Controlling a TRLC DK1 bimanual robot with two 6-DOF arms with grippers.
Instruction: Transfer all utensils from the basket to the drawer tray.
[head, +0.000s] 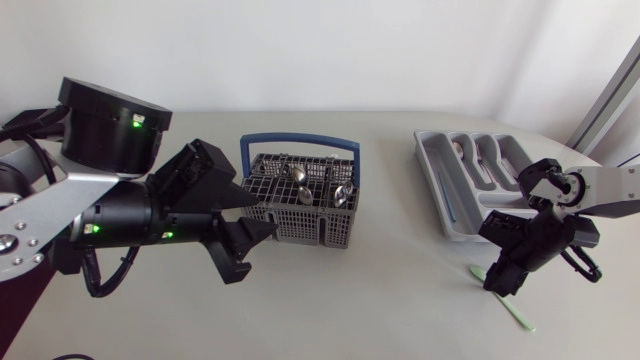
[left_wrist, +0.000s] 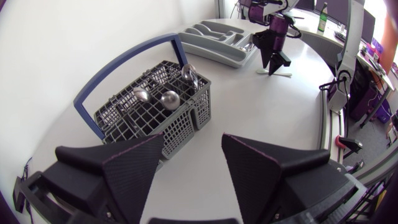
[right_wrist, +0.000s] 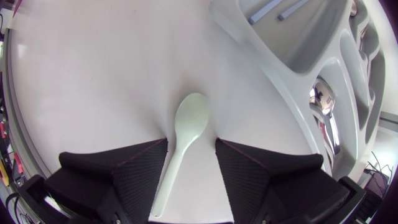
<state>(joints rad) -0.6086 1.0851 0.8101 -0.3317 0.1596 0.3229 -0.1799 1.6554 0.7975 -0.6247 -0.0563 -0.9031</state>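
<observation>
Our left jaws are wide apart and hold nothing. They sit just beside the grey basket (head: 300, 222) with the blue handle. Some metal spoons (head: 343, 195) stick up inside the basket. Our right jaws are apart too and point down at the bench (head: 380, 300), near the drawer tray (head: 441, 205). A green spoon (right_wrist: 189, 121) lies flat on the bench between them, outside the tray. One shiny spoon (right_wrist: 323, 101) lies in a tray slot.

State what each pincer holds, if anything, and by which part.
Nothing. The left pincer is open near the basket; the right pincer is open, straddling the green spoon lying on the table.
</observation>
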